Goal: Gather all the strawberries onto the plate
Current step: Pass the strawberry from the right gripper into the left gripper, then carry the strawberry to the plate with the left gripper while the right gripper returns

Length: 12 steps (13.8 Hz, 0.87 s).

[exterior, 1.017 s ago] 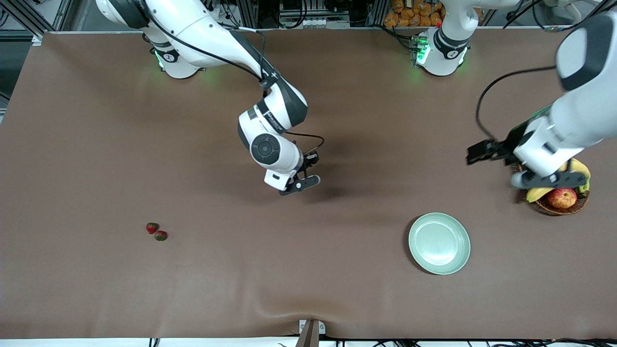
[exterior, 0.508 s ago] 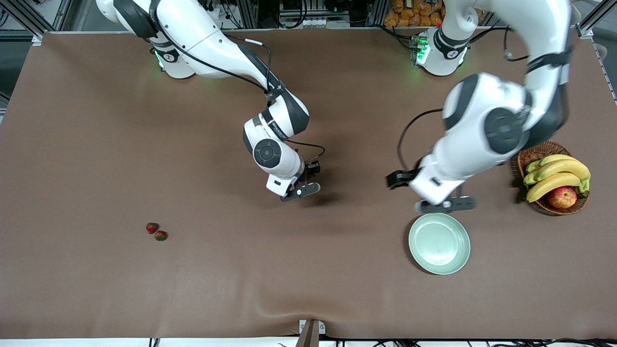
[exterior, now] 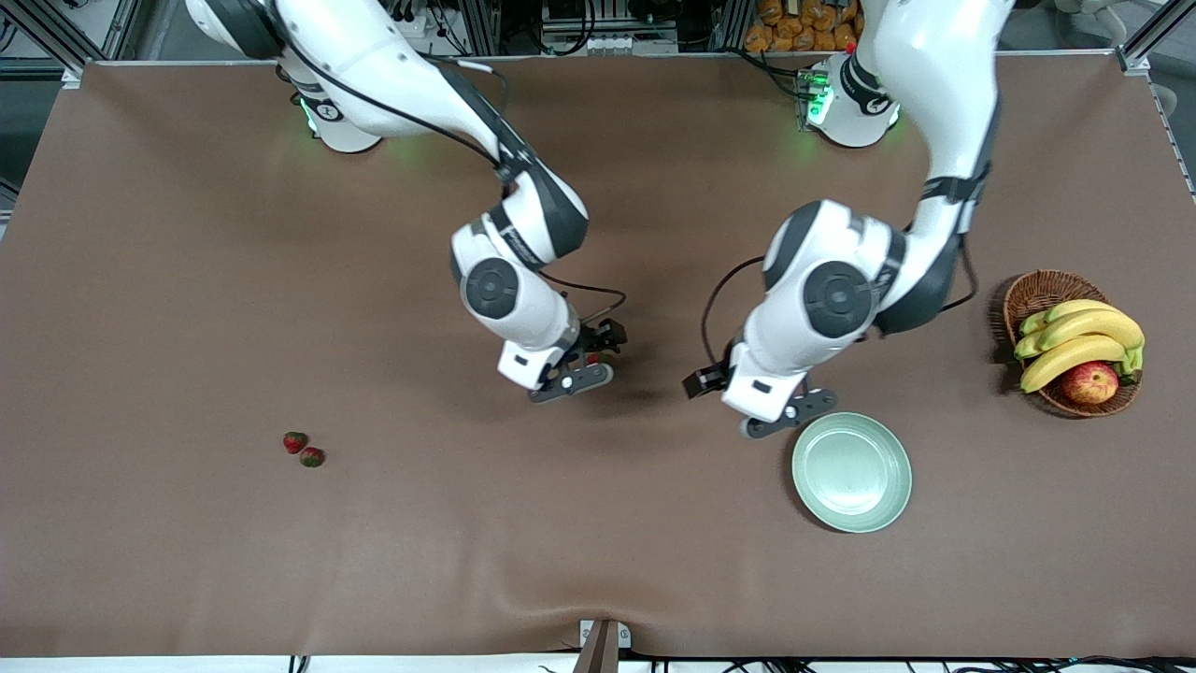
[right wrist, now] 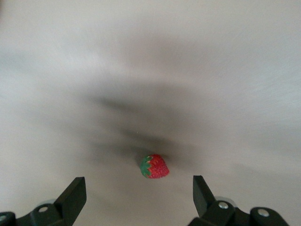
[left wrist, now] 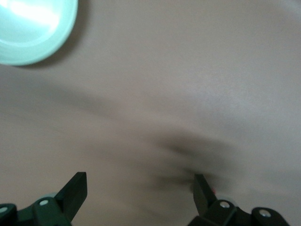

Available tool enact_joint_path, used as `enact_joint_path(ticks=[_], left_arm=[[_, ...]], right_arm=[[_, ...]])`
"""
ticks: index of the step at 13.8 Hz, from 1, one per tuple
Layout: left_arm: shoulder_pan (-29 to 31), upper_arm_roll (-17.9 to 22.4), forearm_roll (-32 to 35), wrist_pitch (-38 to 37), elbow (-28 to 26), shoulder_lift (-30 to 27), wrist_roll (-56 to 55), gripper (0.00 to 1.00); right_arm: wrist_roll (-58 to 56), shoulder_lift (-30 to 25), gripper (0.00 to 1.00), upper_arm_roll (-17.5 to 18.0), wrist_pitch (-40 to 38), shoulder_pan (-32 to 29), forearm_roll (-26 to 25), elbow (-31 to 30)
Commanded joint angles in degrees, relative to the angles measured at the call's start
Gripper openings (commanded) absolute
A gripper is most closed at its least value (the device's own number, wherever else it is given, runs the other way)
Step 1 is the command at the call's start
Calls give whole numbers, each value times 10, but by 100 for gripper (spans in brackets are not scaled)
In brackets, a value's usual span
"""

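Two strawberries [exterior: 295,441] [exterior: 312,457] lie side by side toward the right arm's end of the table. A third strawberry [right wrist: 154,166], red with a green cap, shows just ahead of my right gripper [right wrist: 138,183], whose fingers stand wide apart and do not touch it. That right gripper [exterior: 572,377] hangs low over the middle of the table. The pale green plate [exterior: 851,472] holds nothing. My left gripper [exterior: 790,416] is open and well above the table beside the plate's rim, on the side toward the table's middle. In the left wrist view the plate [left wrist: 33,28] shows, and the left gripper [left wrist: 138,181] holds nothing.
A wicker basket [exterior: 1037,290] with bananas [exterior: 1079,336] and an apple [exterior: 1089,383] stands at the left arm's end, farther from the front camera than the plate. Brown mat [exterior: 598,523] covers the table.
The left arm swung from over the basket across to the plate's edge. The right gripper opened from partly shut and rose a little, and the strawberry now sits free of its fingers.
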Motion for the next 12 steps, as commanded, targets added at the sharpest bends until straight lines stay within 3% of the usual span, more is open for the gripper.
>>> enact_joint_path(ticks=[1,6,9,12], left_arm=[[-38,6,-5,48,25,48,-85,100],[-109,7,-4,85,45,98,-220,100],[-160,12,4,110,45,124,-308,100],[-170,11,4,144,45,140,-406,100]], right_arm=[[0,-100,100,-10,-105,-46,4,-20],[-11,-214,100,-73,-274,-113,2,-19],[-56,-211,100,-73,-308,-222,-1,-21],[-147,-184,100,-78,-302,-287,-9,-39]])
